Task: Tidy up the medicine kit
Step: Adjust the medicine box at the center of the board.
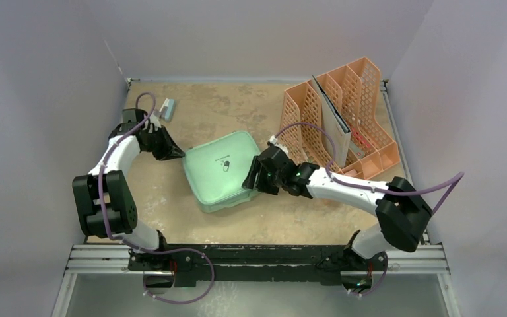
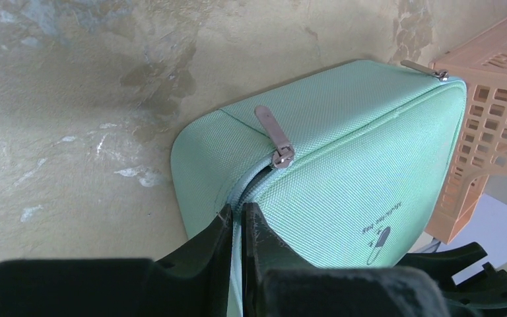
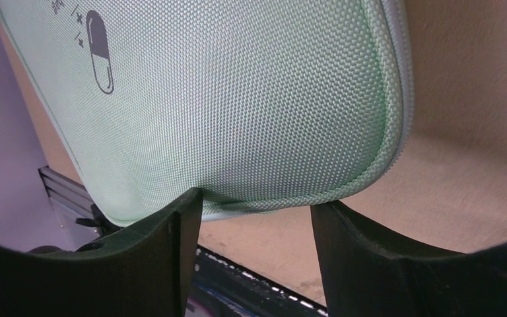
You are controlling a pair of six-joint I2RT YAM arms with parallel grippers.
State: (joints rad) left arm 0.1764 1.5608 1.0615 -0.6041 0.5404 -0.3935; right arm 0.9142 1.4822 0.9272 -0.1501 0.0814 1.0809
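Observation:
The medicine kit (image 1: 221,172) is a mint-green fabric zip case with a pill icon, lying flat in the middle of the table. At its left edge my left gripper (image 1: 171,148) is shut, pinching the zipper seam (image 2: 241,221) of the kit (image 2: 343,172) just below a silver zipper pull (image 2: 276,142). A second pull (image 2: 426,68) lies at the far corner. My right gripper (image 1: 254,177) is at the kit's right edge. In its wrist view this gripper (image 3: 256,214) is open, with the rounded edge of the kit (image 3: 237,99) resting at the fingertips (image 3: 185,218).
A peach mesh file rack (image 1: 343,115) holding a grey folder (image 1: 333,122) stands at the back right, and also shows as the rack (image 2: 488,112) behind the kit. A small pale packet (image 1: 167,109) lies at the back left. Walls close three sides; a metal rail (image 1: 257,254) runs along the front.

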